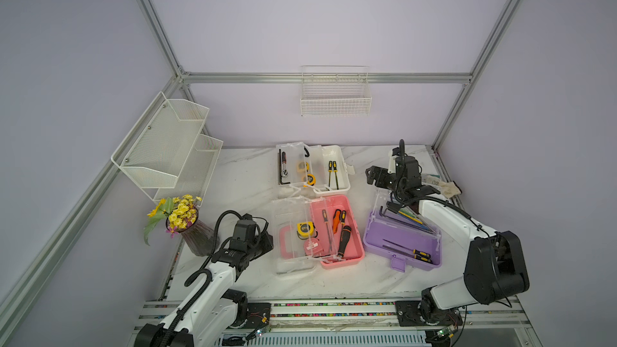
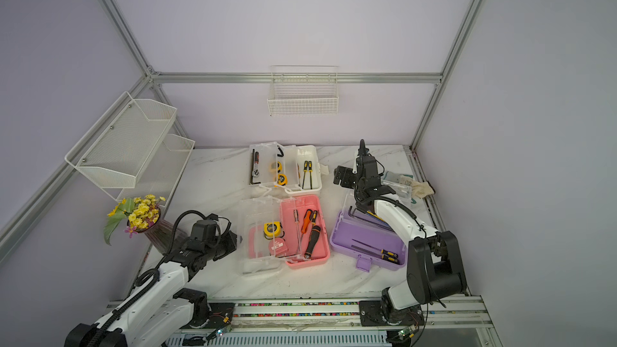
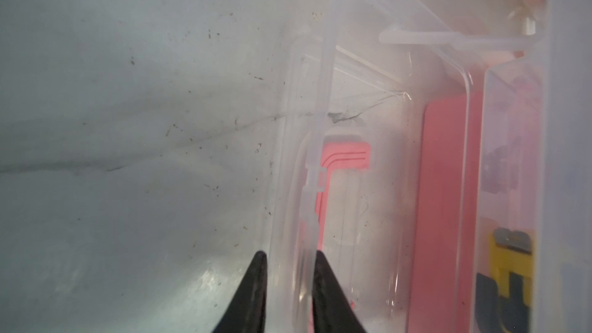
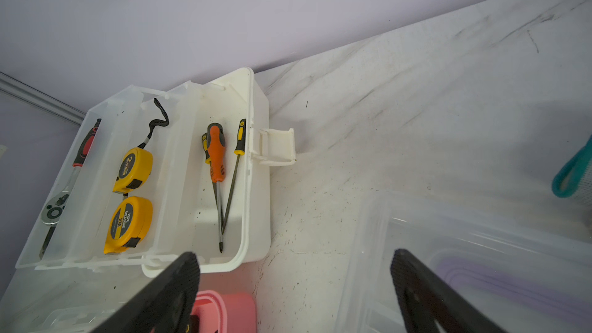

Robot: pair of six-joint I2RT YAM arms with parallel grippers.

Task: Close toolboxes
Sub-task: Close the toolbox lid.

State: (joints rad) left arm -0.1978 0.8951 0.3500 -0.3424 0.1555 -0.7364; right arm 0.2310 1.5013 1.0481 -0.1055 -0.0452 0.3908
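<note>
Three toolboxes lie open on the marble table in both top views: white (image 1: 335, 168) at the back, pink (image 1: 347, 228) in the middle, purple (image 1: 400, 248) on the right. The pink box's clear lid (image 1: 290, 235) is folded out flat to the left. My left gripper (image 3: 291, 254) has its fingers on both sides of that lid's rim (image 3: 323, 116), closing on it. My right gripper (image 4: 294, 254) hangs open and holds nothing, between the white box (image 4: 256, 187) and the purple box's raised clear lid (image 4: 480, 251).
A vase of yellow flowers (image 1: 197, 232) stands just left of my left arm. A white mesh shelf (image 1: 167, 148) is on the left wall and a wire basket (image 1: 335, 95) on the back wall. Cloth and a packet (image 1: 440, 185) lie at the back right.
</note>
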